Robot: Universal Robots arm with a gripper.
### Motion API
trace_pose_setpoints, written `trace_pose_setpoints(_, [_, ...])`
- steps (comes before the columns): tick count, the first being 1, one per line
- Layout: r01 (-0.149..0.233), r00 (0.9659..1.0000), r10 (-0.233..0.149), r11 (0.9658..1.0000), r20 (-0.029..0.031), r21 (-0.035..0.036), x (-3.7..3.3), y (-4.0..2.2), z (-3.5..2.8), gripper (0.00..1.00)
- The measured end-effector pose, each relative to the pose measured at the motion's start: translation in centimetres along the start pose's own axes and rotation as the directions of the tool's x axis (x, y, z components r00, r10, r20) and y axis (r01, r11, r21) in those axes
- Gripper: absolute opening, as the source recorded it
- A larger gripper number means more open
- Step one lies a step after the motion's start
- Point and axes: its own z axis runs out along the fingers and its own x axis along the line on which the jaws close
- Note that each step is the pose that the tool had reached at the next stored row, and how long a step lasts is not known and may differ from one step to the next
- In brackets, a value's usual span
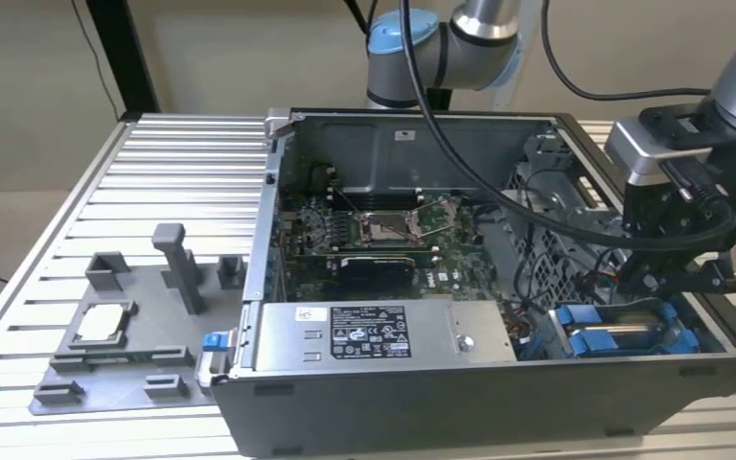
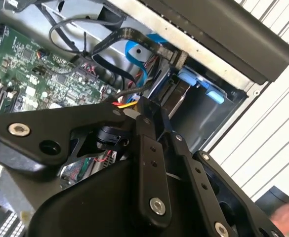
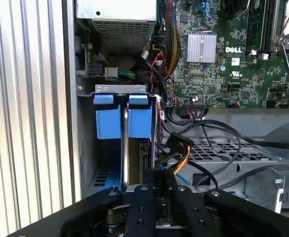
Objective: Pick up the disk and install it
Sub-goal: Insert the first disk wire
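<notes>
The disk [image 3: 140, 118], stiff metal clipped in a smooth blue plastic frame, seems to stand on edge in the drive bay at the near corner of the open grey computer case [image 1: 471, 388], on the exterior view's right. The gripper [image 3: 156, 195] hangs right above it, closed. I judge the disk dense, rigid and shock-shy, best held by its frame tabs or long edges
</notes>
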Motion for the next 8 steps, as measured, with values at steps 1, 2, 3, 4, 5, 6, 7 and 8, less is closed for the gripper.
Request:
trace_pose_setpoints(1, [-0.001,1.0,0.001,0.9999,0.0,-0.0114,0.02,-0.05,0.0,0.0])
trace_pose_setpoints(2, [-0.001,1.0,0.001,0.9999,-0.0002,-0.0168,0.06,-0.16,0.0,0.0])
trace_pose_setpoints(3, [-0.001,1.0,0.001,0.9998,-0.0001,-0.02,0.12,-0.34,0.01,0.0])
trace_pose_setpoints(4, [-0.002,1.0,0.002,0.9997,-0.0002,-0.0232,0.2,-0.55,0.02,0.0])
trace_pose_setpoints(5, [-0.002,1.0,0.002,0.9997,-0.0003,-0.0256,0.28,-0.75,0.03,0.0])
trace_pose_setpoints(6, [-0.002,1.0,0.002,0.9996,-0.0003,-0.0278,0.34,-0.94,0.04,0.0])
trace_pose_setpoints(7, [-0.002,1.0,0.002,0.9996,-0.0001,-0.0291,0.38,-1.04,0.08,0.0])
trace_pose_setpoints(8, [-0.002,1.0,0.002,0.9996,-0.0001,-0.0296,0.38,-1.07,0.1,0.0])
